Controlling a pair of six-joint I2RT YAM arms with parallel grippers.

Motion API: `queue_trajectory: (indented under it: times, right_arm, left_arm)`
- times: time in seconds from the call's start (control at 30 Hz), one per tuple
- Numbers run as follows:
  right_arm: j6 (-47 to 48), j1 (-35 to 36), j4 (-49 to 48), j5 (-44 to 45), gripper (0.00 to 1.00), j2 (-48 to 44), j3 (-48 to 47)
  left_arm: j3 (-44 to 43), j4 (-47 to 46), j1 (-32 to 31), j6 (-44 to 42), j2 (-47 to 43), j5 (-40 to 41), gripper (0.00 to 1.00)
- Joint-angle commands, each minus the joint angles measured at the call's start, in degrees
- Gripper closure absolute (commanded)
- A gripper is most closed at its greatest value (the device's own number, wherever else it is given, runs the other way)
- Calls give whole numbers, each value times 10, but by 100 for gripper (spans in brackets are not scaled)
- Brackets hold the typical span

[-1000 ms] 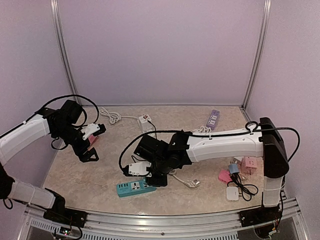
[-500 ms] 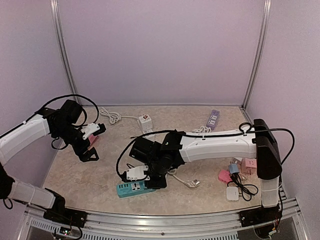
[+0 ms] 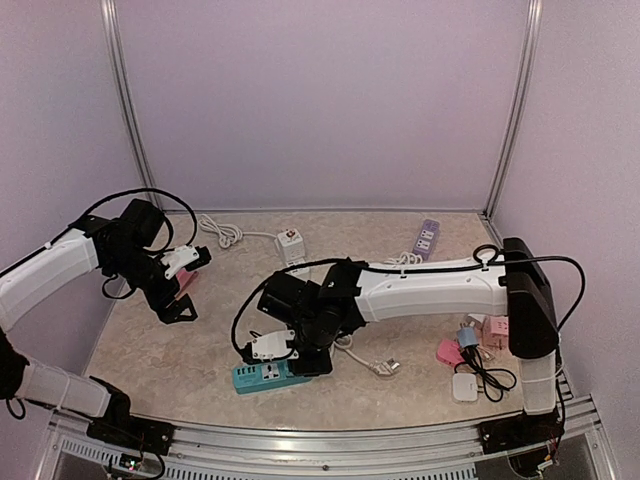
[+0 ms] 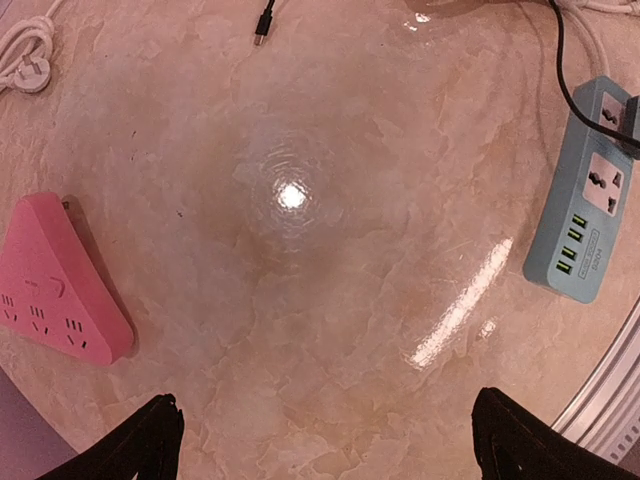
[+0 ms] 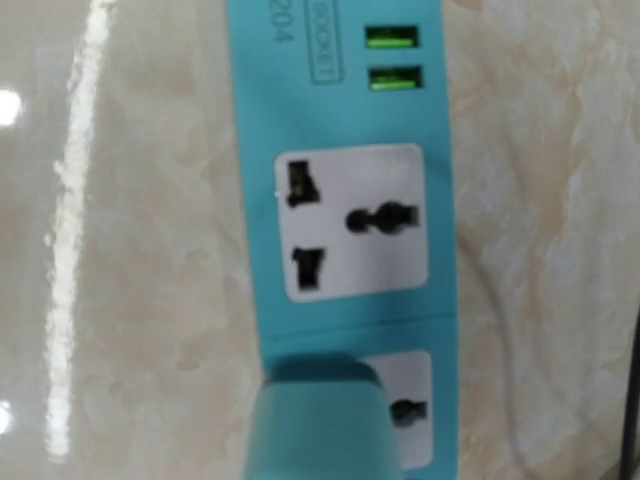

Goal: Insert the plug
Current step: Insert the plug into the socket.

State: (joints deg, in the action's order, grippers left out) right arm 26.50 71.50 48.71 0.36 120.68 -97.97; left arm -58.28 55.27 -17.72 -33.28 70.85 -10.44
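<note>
A teal power strip (image 3: pixel 268 376) lies near the front edge of the table. It fills the right wrist view (image 5: pixel 345 130), with two green USB ports and white universal sockets. My right gripper (image 3: pixel 308 362) is over the strip's right end. It holds a teal plug (image 5: pixel 325 425) right above the left part of the nearest socket; the fingers themselves are hidden. My left gripper (image 3: pixel 185 300) hangs open and empty at the far left, above bare table (image 4: pixel 335 452). The strip also shows in the left wrist view (image 4: pixel 588 222).
A pink triangular socket (image 4: pixel 58 282) lies by the left gripper. A white socket cube (image 3: pixel 290 240) with a coiled cable and a purple strip (image 3: pixel 428 238) lie at the back. Pink adapters (image 3: pixel 497 330), a white adapter (image 3: pixel 465 387) and black cables lie at the right.
My right arm has shifted a little to the left and lower over the teal strip. The left arm has not moved.
</note>
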Motion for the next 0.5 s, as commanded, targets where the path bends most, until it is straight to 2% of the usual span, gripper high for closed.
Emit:
queue_trajectory:
  times: [0.0,0.1,0.27,0.4,0.43,0.47]
  right_arm:
    - [-14,-12,68,-30,100,113,57]
    - [-8,-15,132,-25,100,156,7]
    - [-28,-19,114,23,100,170,40]
    - [-59,-16,115,33,100,163,31]
    - [-66,-15,110,38,98,155,26]
    - [-74,-15,106,44,85,143,18]
  left_arm:
    - [-5,-4,4,-3,-12,0,1]
    - [-8,-6,4,-2,-8,-1,1]
    - [-4,-6,6,-3,-13,0,1]
    - [-5,-6,9,-5,-13,1,1]
    - [-6,-7,9,-5,-13,-1,1]
    - [-7,-6,8,-5,-11,-2,1]
